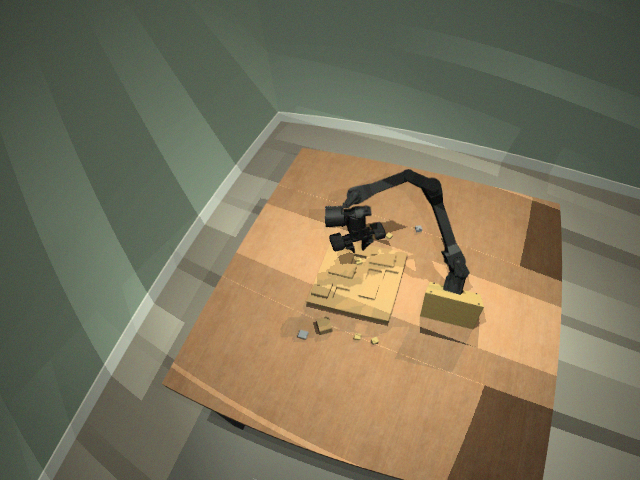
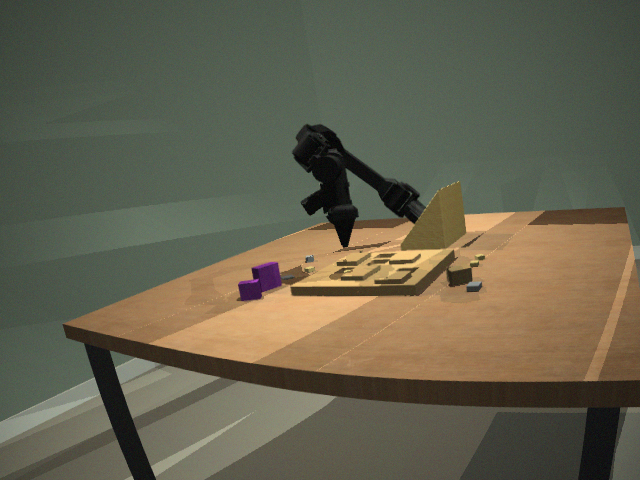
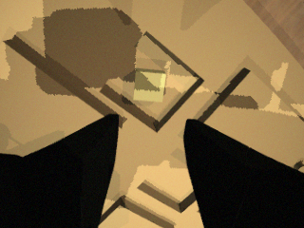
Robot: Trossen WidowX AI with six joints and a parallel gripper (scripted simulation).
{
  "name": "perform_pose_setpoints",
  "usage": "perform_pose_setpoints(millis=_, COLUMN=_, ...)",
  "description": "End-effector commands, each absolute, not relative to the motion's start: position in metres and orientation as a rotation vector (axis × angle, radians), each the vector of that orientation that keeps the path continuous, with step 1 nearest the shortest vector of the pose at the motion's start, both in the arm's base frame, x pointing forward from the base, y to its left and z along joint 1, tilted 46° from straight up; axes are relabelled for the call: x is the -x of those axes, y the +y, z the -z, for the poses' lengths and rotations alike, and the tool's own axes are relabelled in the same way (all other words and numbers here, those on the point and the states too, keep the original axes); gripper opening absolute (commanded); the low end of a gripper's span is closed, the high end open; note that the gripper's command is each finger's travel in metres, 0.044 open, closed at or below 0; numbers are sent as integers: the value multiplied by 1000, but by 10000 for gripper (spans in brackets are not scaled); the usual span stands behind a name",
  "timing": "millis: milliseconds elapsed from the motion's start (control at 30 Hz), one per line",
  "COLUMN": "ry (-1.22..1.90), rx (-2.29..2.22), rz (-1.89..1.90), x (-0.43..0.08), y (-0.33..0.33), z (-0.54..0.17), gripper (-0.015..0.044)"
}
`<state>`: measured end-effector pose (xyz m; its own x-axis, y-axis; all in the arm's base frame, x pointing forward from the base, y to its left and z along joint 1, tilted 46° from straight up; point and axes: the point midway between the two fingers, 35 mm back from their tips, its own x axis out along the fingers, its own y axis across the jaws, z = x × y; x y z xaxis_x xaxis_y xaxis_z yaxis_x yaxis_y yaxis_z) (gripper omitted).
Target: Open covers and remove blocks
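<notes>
The tan puzzle board [image 1: 379, 311] [image 2: 356, 290] [image 3: 214, 33] carries raised tan covers, among them one at the upper right [image 1: 383, 259] [image 2: 354, 259], one at the upper left [image 1: 342, 269] [image 2: 360, 272] and one at the lower left [image 1: 321, 290] [image 2: 396, 275]. A yellow-green block [image 3: 150, 85] sits in an uncovered square well. My gripper [image 1: 358, 250] [image 2: 345, 246] [image 3: 151, 127] is partly open and empty, above the board, with the block ahead of its fingertips in the wrist view. Small yellow blocks [image 1: 388, 235] [image 1: 357, 336] [image 1: 374, 341] lie on the table off the board.
A brown block [image 1: 323, 326] [image 2: 459, 275] and a grey-blue piece [image 1: 302, 334] [image 2: 474, 285] lie beside the board. Another blue piece [image 1: 418, 228] [image 2: 309, 258] lies beyond its opposite side. Two purple blocks [image 2: 266, 276] [image 2: 250, 289] stand there too. The arm's tan base [image 1: 451, 308] [image 2: 449, 219] is nearby.
</notes>
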<state>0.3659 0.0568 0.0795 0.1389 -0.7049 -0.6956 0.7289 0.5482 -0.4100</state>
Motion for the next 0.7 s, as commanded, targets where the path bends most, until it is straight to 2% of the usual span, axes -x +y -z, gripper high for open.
perform_pose_setpoints(millis=0, ry=992, rx=-31, rz=1041, x=-367, y=51, z=-75, gripper=144)
perform_pose_setpoints(millis=667, ry=991, rx=-30, rz=1042, x=-370, y=33, z=-58, gripper=144)
